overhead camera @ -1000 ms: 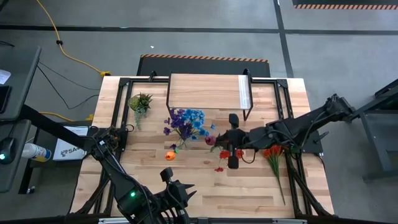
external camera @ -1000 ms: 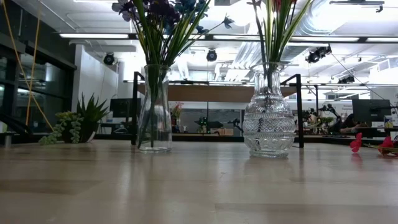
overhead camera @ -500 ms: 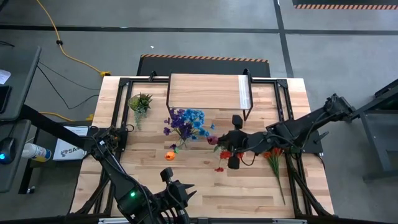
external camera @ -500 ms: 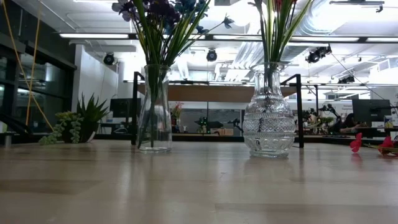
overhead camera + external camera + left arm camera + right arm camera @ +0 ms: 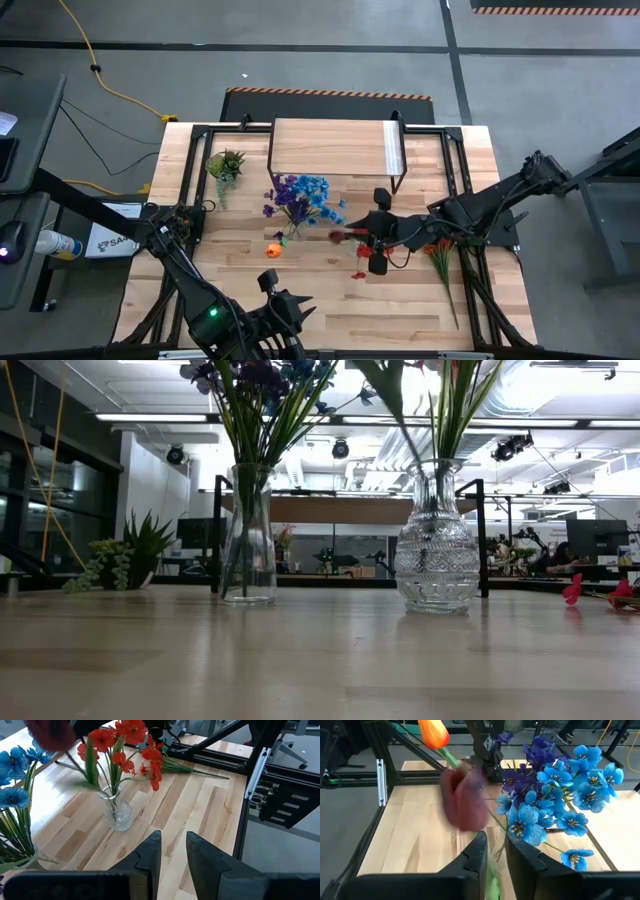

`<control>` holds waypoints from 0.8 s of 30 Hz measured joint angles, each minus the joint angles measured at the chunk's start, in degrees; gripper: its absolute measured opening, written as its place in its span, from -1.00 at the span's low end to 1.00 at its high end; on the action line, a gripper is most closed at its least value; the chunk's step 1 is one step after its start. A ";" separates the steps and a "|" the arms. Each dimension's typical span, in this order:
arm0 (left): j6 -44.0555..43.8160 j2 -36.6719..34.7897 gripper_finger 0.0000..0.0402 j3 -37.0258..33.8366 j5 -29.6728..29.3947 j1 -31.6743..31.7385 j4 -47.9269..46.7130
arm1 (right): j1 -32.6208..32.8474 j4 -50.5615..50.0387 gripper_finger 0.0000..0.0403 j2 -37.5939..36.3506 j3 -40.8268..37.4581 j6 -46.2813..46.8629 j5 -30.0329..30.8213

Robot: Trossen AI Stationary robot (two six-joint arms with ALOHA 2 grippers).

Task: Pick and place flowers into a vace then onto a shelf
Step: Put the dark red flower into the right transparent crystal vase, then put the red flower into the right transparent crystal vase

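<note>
Fingers of the right gripper (image 5: 372, 243) let go of the green stem of a dark maroon artificial flower (image 5: 465, 800) over the patterned clear glass vase (image 5: 435, 550) of red flowers (image 5: 125, 740). Right arm reached across mid-table. Left gripper (image 5: 172, 851), narrowly parted, waited empty near the table's front edge.

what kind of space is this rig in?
Likely an industrial lab or workshop: bare concrete floor, exposed ceiling ducting with strip lights, and a yellow cable trailing across the floor.

I see my light wood-plank bench (image 5: 240, 300) carrying two clear glass vases (image 5: 248, 535), an orange tulip (image 5: 273, 250) in one of them, a green spiky plant (image 5: 226, 163), and the low wood-topped shelf (image 5: 330, 146).
</note>
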 joint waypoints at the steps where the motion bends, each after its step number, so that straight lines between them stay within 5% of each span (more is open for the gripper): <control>1: -0.02 0.00 -0.38 0.00 0.00 0.00 0.00 | 0.00 0.02 -0.68 0.00 0.00 0.02 0.00; 18: 0.24 0.00 -0.38 0.00 0.00 0.00 -0.02 | 0.00 0.10 -0.41 -3.50 0.00 -0.28 -1.23; 24: 0.39 0.00 -0.38 0.00 0.62 0.00 -0.27 | -0.02 0.11 -0.41 -9.37 0.00 0.01 -10.50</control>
